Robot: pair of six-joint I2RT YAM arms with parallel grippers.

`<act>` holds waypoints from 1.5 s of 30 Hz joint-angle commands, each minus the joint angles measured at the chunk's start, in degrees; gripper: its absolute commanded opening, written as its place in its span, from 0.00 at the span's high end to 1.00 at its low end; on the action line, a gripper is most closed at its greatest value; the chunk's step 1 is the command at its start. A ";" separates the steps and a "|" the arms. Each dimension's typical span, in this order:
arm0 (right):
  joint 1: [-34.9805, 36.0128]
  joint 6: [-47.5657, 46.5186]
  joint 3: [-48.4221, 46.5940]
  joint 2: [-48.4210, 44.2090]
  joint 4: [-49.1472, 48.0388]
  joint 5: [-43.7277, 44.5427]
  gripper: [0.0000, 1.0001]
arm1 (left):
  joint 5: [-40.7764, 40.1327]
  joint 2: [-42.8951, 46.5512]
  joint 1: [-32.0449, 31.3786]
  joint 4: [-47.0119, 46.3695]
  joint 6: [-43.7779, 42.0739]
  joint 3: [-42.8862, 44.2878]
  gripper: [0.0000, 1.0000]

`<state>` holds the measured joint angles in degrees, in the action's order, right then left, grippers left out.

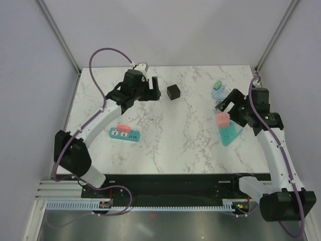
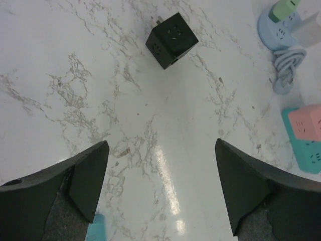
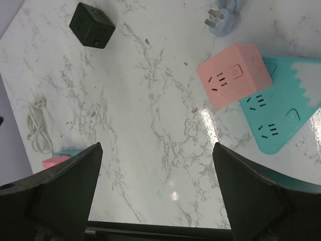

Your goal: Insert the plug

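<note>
A black cube plug (image 1: 173,92) lies at the back middle of the marble table; it also shows in the left wrist view (image 2: 171,40) and the right wrist view (image 3: 92,26). My left gripper (image 1: 156,89) is open and empty just left of it, and in its own view (image 2: 160,186) it hangs over bare marble. A pink cube adapter (image 1: 222,119) sits on a teal power strip (image 1: 231,134) at the right. My right gripper (image 1: 224,103) is open and empty beside the pink cube (image 3: 233,75) and above bare table (image 3: 158,186).
A second teal strip (image 1: 124,134) with a pink block on it lies front left. A blue round socket (image 1: 219,92) with a green plug (image 1: 218,84) stands back right, with its cable (image 2: 288,68) and blue plug (image 3: 220,20) beside it. A white coiled cable (image 3: 36,125) lies far left.
</note>
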<state>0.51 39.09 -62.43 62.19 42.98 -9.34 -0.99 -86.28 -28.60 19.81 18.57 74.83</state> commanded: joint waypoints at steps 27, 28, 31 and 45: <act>1.51 -0.77 6.19 -9.72 -8.71 -6.83 0.02 | -16.32 -55.74 -6.12 14.20 17.64 59.20 0.08; 1.59 -0.86 6.18 -9.81 -8.70 -6.65 0.02 | -16.93 -56.27 -6.12 14.20 17.47 59.29 0.08; 1.77 -1.03 6.18 -9.81 -8.79 -6.39 0.02 | -19.13 -57.94 -6.20 13.76 17.20 59.38 0.08; 1.86 -2.00 7.67 -9.90 -9.66 -5.33 0.02 | -16.33 -60.06 -6.12 8.75 16.68 56.75 0.17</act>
<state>2.15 38.30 -54.26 53.30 35.90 -15.79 -17.39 -147.24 -34.74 31.14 36.07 131.70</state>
